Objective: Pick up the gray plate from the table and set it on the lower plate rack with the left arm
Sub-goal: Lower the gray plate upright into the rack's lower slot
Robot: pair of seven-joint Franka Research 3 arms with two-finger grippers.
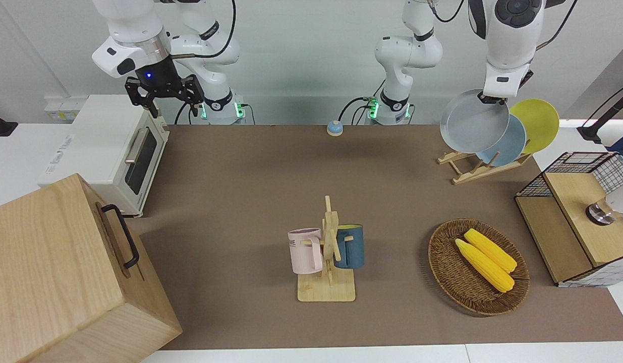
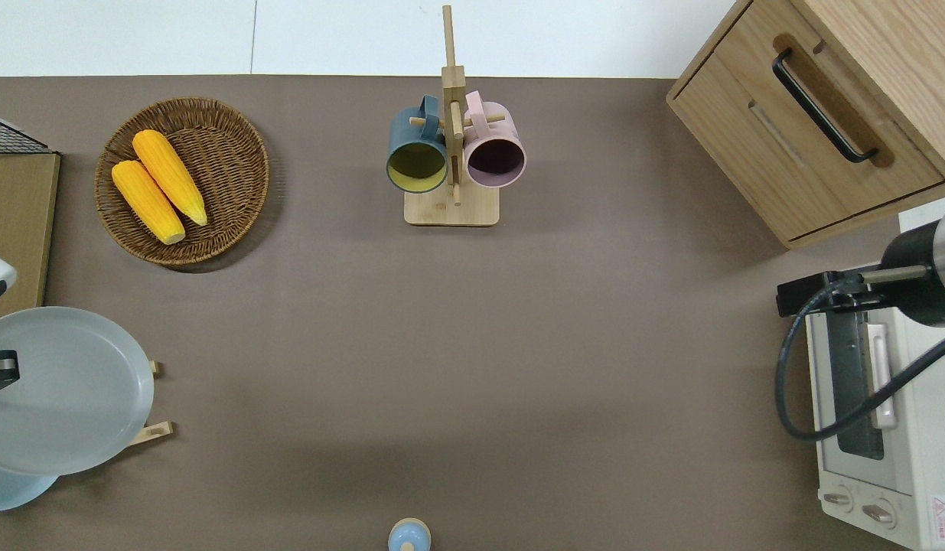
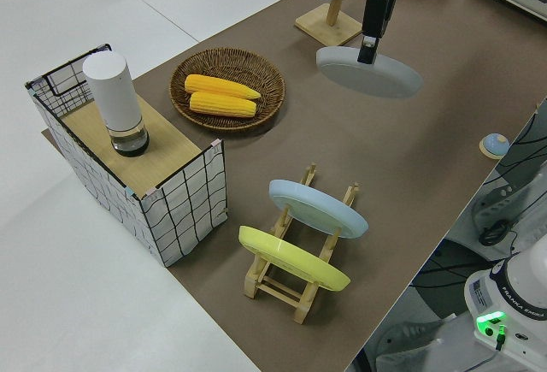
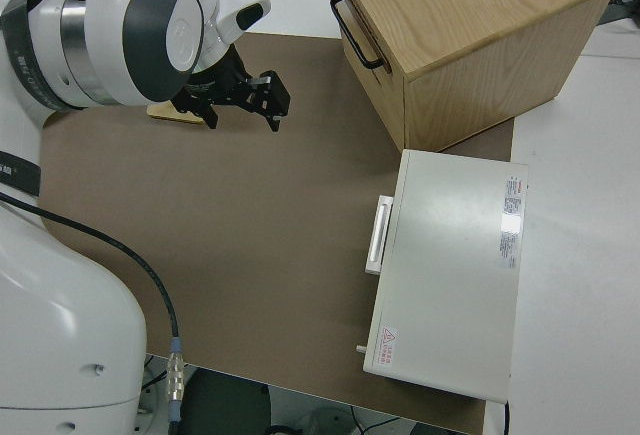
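Left gripper (image 1: 493,99) jaws clench the gray plate (image 1: 473,121) by its rim, tilted to slot into the rack (image 1: 480,167).

Layout — corn basket (image 2: 183,180) toward the left arm's end; mug stand (image 2: 451,149) mid-table; lower plate rack (image 1: 472,169) nearer the robots than the basket.
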